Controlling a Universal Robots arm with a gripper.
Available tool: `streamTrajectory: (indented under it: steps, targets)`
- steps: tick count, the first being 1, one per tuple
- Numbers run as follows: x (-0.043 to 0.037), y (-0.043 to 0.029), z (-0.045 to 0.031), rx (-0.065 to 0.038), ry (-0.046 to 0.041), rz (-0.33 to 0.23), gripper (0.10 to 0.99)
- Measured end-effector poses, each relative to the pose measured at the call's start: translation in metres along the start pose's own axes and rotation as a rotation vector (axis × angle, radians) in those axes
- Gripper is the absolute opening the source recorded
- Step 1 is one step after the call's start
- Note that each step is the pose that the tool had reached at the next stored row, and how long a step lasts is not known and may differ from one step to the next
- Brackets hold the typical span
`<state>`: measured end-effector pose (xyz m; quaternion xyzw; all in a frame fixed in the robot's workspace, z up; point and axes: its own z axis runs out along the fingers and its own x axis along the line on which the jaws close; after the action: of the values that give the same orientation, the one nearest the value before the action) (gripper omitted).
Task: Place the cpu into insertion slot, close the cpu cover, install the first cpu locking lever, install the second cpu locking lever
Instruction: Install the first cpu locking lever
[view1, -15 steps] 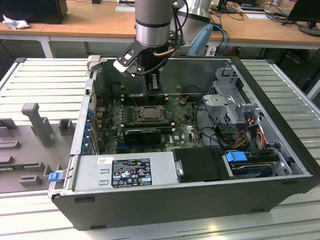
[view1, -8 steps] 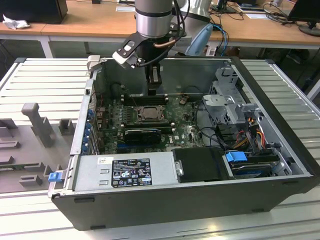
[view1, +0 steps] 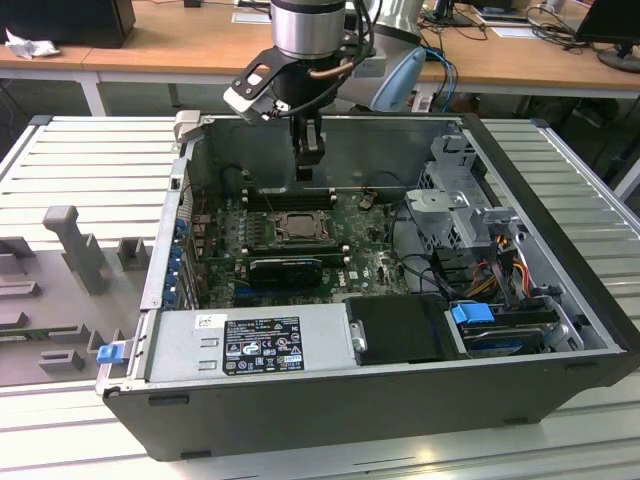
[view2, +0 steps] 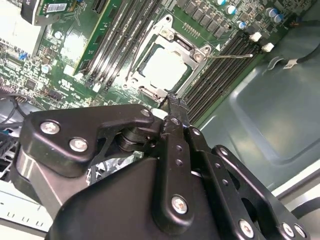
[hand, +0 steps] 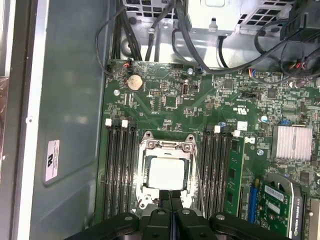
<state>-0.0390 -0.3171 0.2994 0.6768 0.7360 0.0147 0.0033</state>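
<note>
Inside the open computer case (view1: 300, 400), on the green motherboard (hand: 165, 100), the cpu (hand: 166, 172) sits in the insertion slot (view1: 298, 228) with the cpu cover (hand: 143, 167) lying flat around it. A thin wire locking lever (view2: 231, 56) juts free at one corner, so latching looks unfinished. Gripper (hand: 170, 194) hangs just above the socket's edge, fingers pinched together, nothing held; case rests on a grey slatted metal table (view1: 60, 160), wooden desks (view1: 180, 40) behind.
</note>
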Motion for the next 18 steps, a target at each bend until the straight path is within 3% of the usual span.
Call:
streamTrajectory:
  steps: [3, 7, 18]
  targets:
    - [0.0000, 0.0000, -0.0001, 0.001, 0.0018, -0.087, 0.106]
    - [0.0000, 0.0001, 0.0000, 0.002, 0.0033, -0.143, 0.106]
    - [0.0000, 0.0001, 0.0000, 0.003, 0.0052, -0.218, 0.106]
